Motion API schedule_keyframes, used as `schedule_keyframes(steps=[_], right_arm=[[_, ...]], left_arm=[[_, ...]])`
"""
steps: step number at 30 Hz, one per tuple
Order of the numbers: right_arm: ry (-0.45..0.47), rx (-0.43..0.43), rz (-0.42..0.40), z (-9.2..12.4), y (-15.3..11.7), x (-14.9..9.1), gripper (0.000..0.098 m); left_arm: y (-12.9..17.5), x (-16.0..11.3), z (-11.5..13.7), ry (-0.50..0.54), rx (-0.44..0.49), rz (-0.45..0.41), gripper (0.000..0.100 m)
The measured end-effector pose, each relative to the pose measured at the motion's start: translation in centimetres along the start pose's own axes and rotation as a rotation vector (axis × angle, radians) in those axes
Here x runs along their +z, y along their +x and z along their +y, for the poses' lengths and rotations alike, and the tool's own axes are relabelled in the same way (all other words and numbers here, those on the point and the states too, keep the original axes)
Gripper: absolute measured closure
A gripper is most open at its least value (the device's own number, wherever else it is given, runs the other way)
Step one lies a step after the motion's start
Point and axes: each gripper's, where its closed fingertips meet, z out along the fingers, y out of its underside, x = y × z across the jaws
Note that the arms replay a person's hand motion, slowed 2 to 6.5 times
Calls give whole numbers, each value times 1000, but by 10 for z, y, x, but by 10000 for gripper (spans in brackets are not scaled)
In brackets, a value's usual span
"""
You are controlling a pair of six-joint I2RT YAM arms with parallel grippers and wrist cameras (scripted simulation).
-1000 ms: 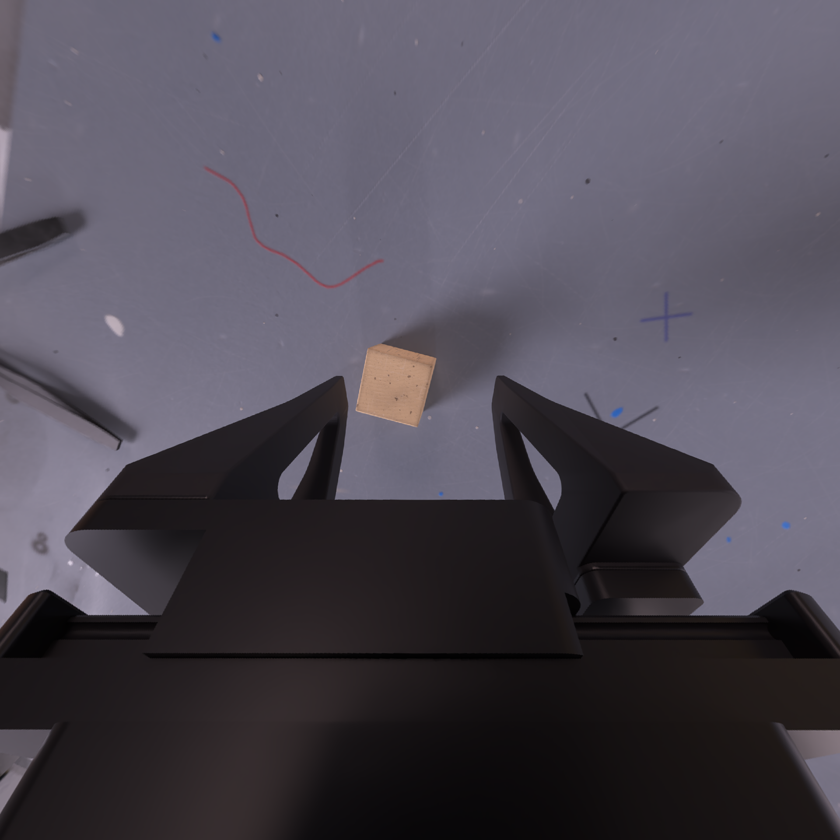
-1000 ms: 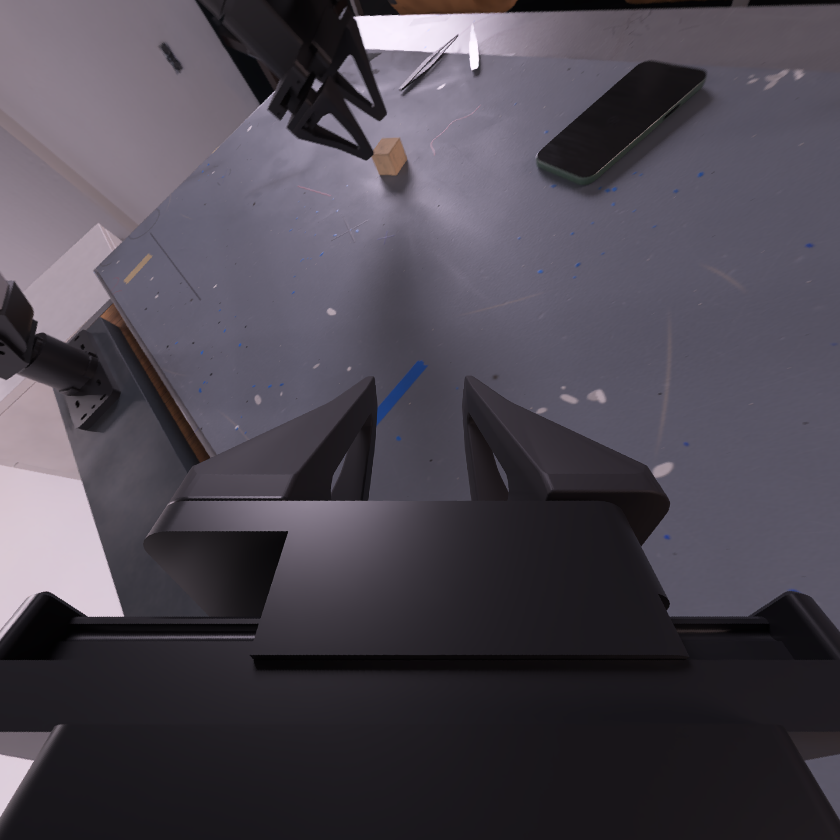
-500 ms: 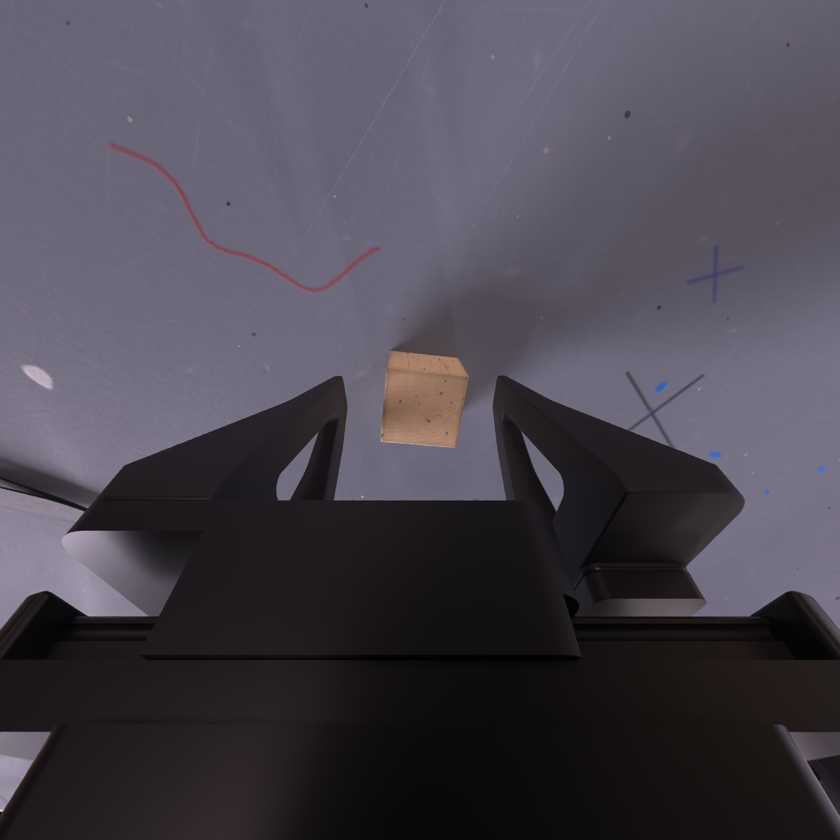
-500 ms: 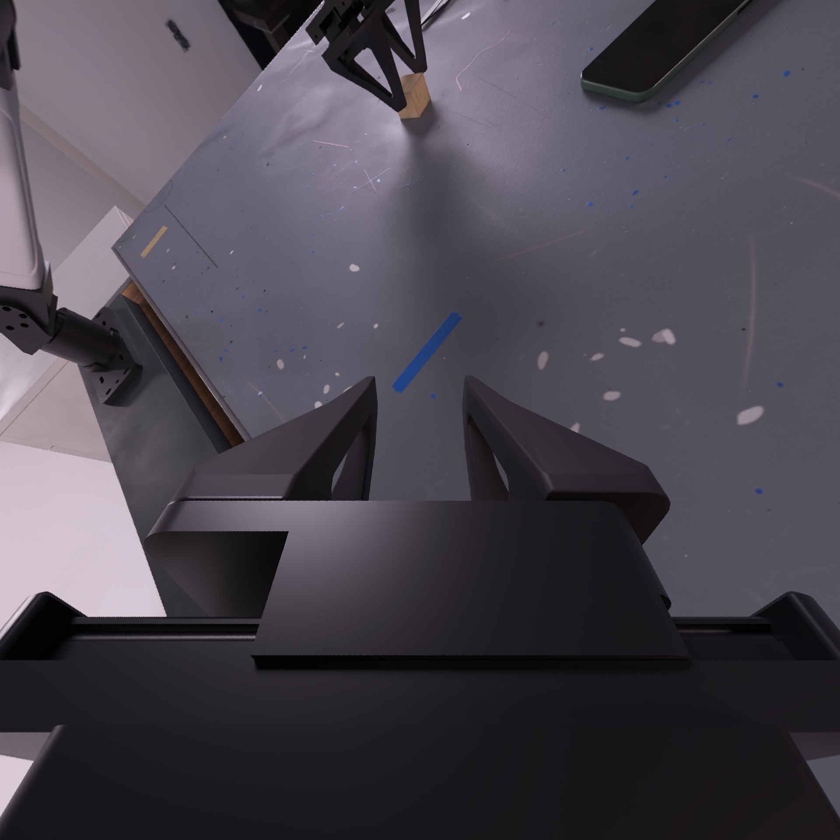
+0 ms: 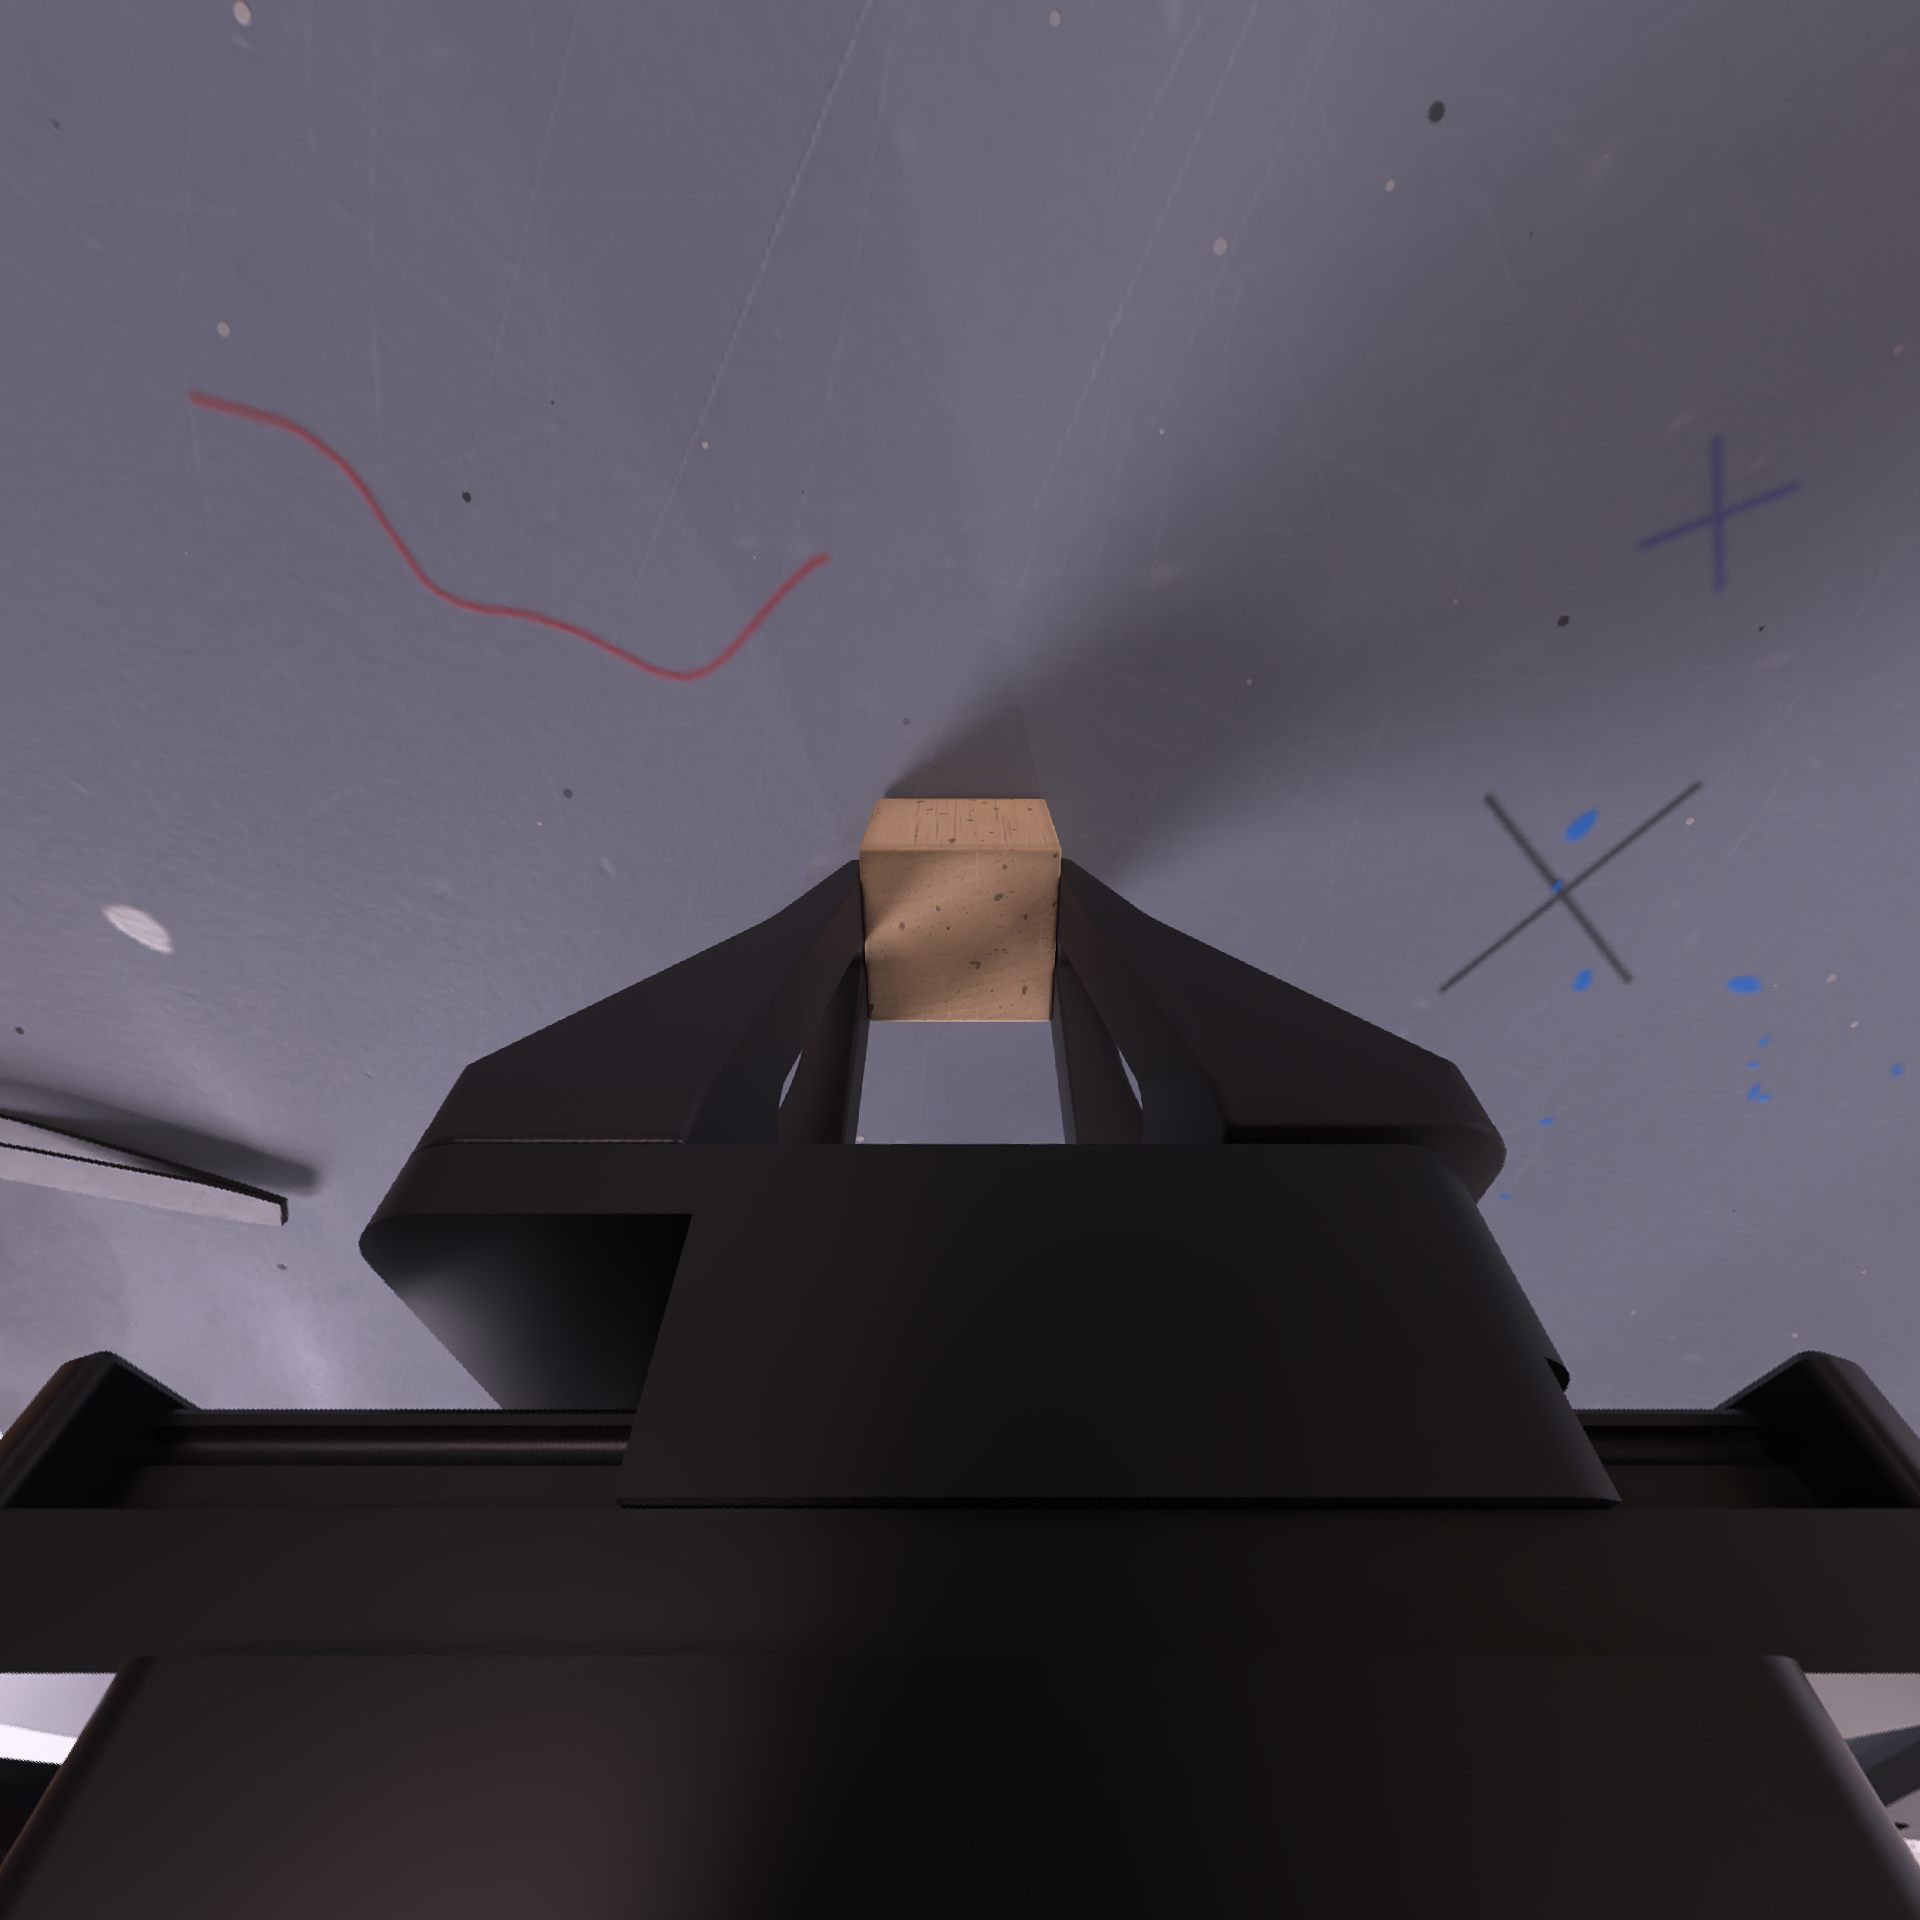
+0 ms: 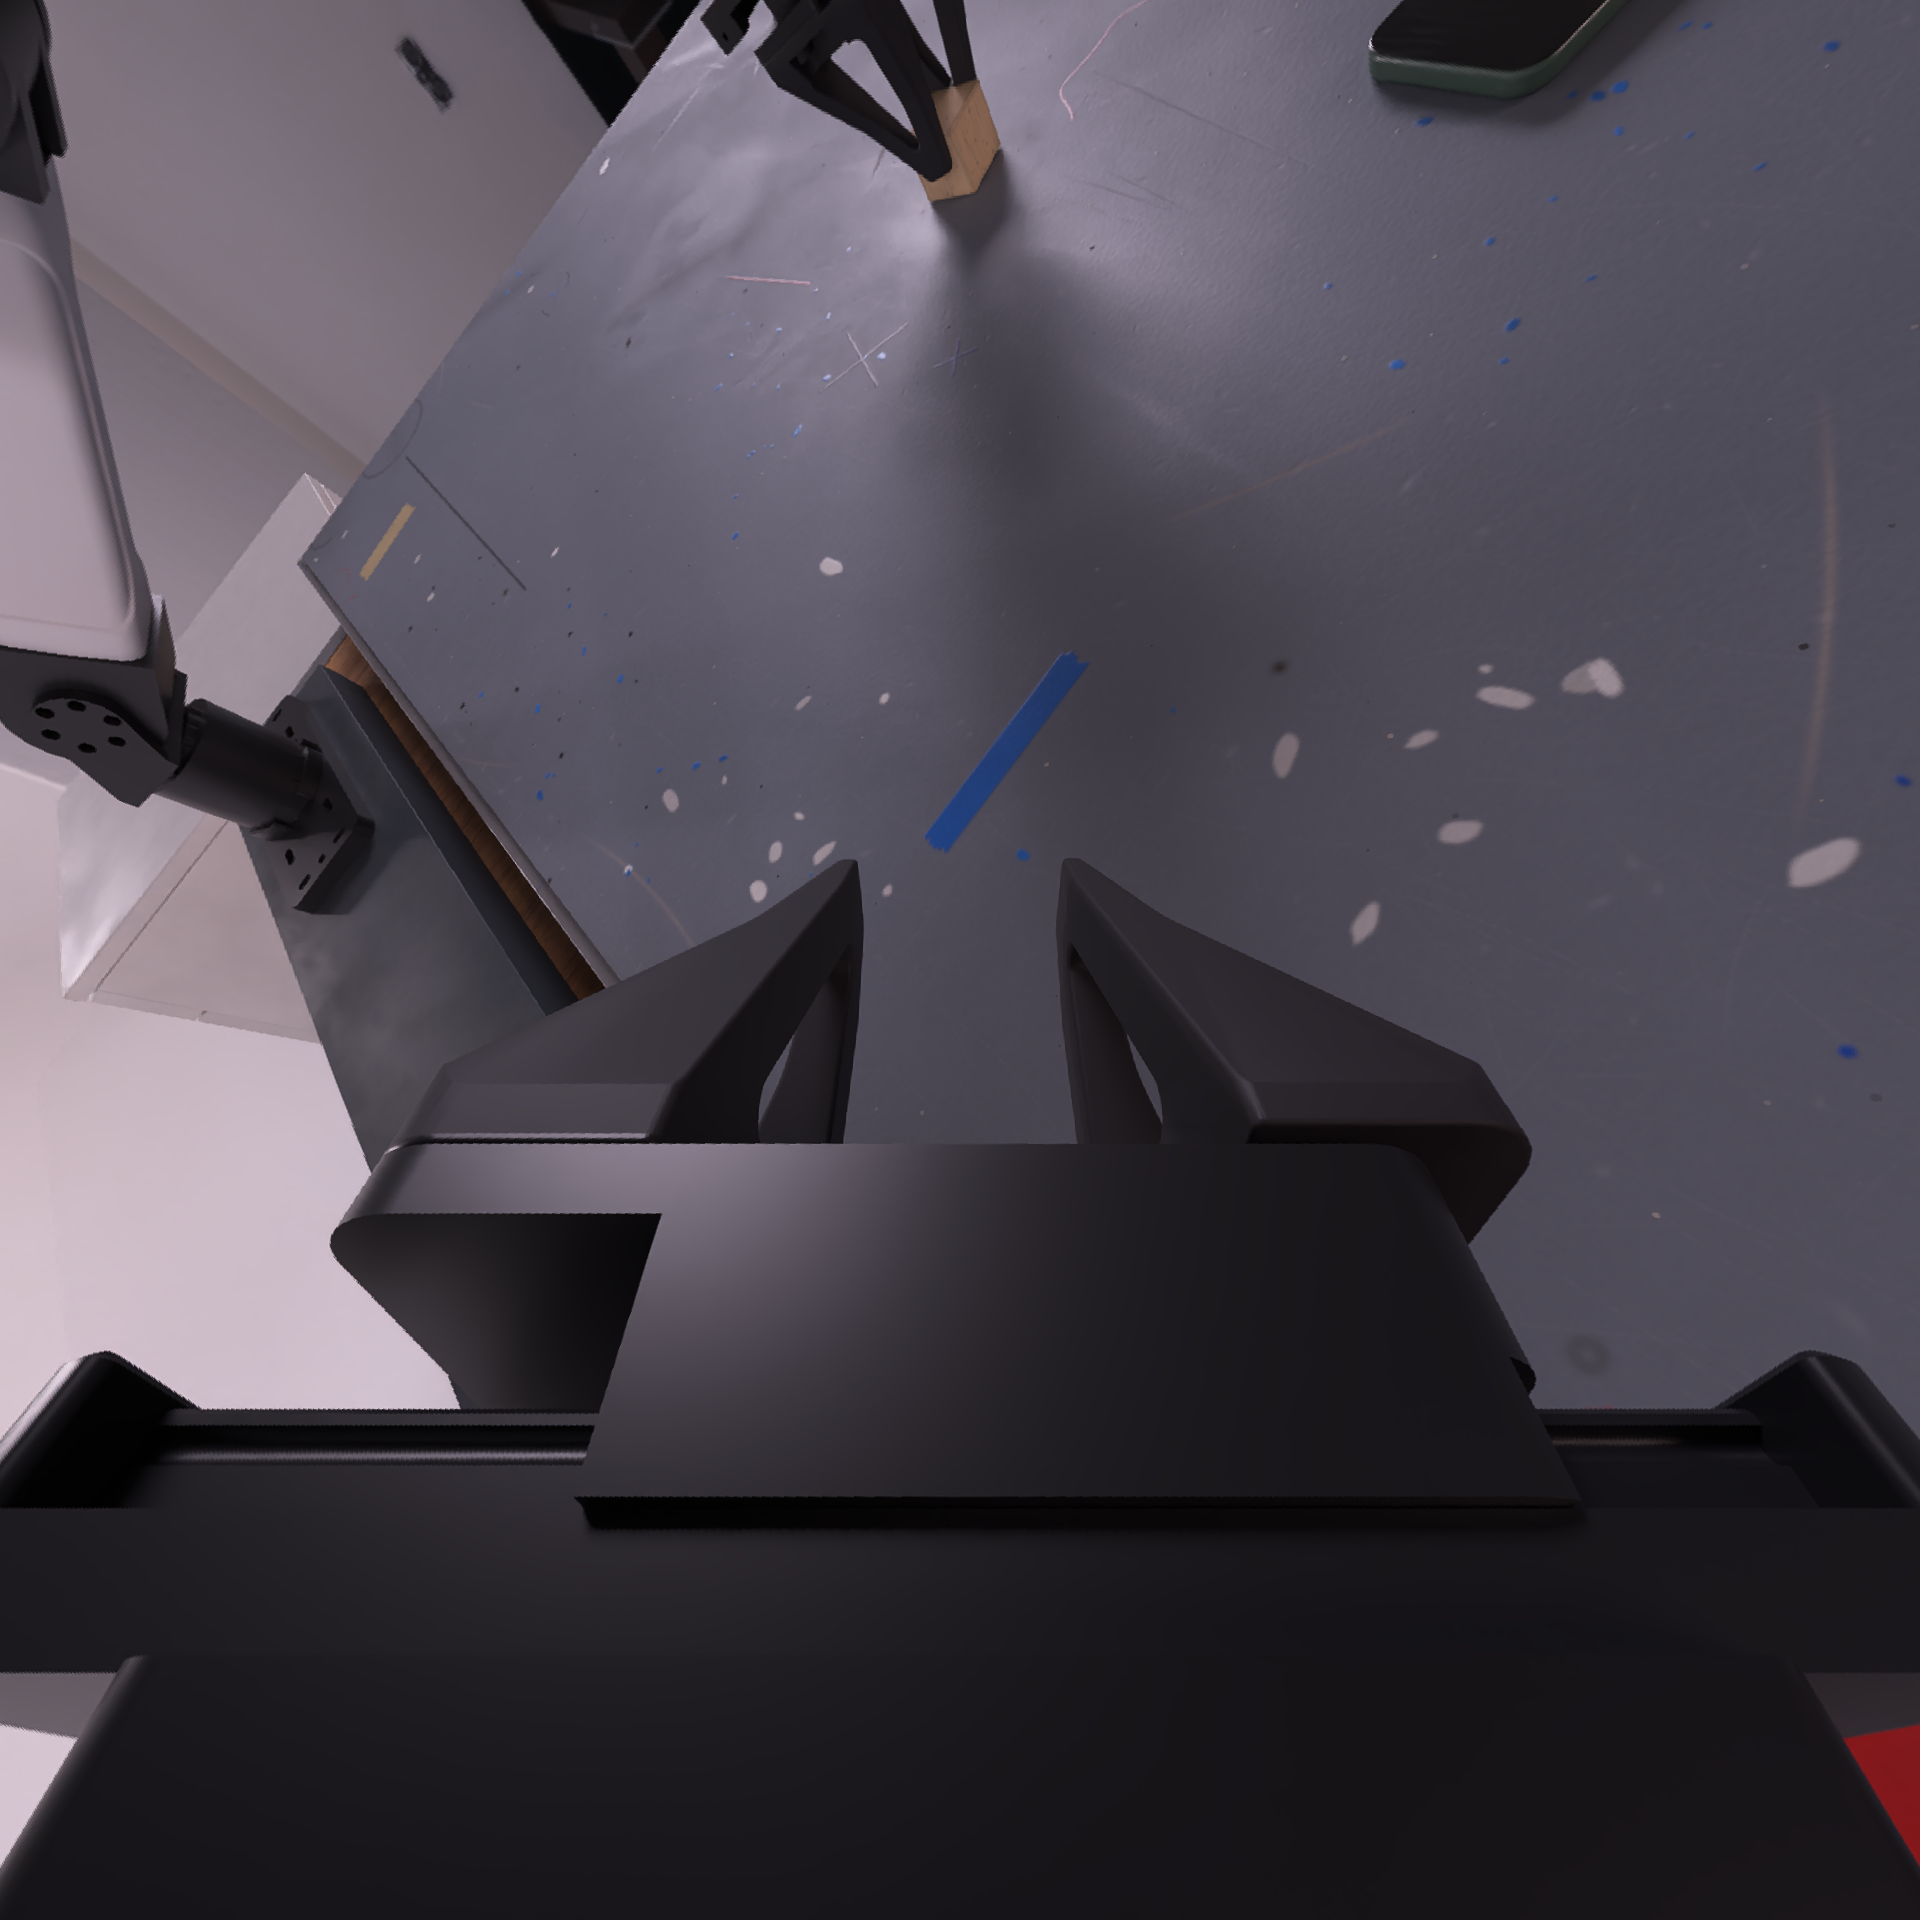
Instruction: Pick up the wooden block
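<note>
The small light wooden block [image 5: 958, 930] sits between my left gripper's [image 5: 958, 894] two black fingers, which press on its left and right sides. The block rests at the grey table surface [image 5: 1143, 416], with its shadow right behind it. In the right wrist view the block [image 6: 964, 145] shows at the top, under the left gripper's fingers [image 6: 904, 104]. My right gripper [image 6: 958, 878] hangs above the near part of the table, empty, its fingers apart with a gap between them.
A dark phone [image 6: 1486, 42] lies at the far right of the table. Grey tweezers [image 5: 145, 1174] lie left of the left gripper. A blue tape strip [image 6: 1006, 750] lies ahead of the right gripper. The table's left edge [image 6: 457, 748] and the left arm's base [image 6: 260, 790] are nearby.
My left gripper came down around the block and its fingers closed onto the block's sides. My right gripper drew back a little, its opening unchanged.
</note>
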Motion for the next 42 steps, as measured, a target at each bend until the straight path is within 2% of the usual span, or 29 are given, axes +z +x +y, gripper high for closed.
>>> schedule_keyframes(steps=[7, 12, 20, 30, 37, 42], right_arm=[[-13, -2, -16, -2, -1, 6, 661], [-8, -9, -26, -10, 1, 15, 661], [13, 19, -58, -24, 4, 34, 657], [61, 120, -161, -51, 5, 62, 619], [89, 168, -232, -77, 2, 81, 596], [87, 172, -251, -94, -1, 95, 577]], left_arm=[[3, 0, 1, 6, 19, -16, 719], [2, -1, 2, 11, 45, -63, 719], [4, -7, 7, -3, 133, -204, 719], [12, -23, 9, -3, 222, -388, 719], [24, -52, -4, 68, 255, -525, 719], [40, -80, -20, 153, 264, -615, 719]])
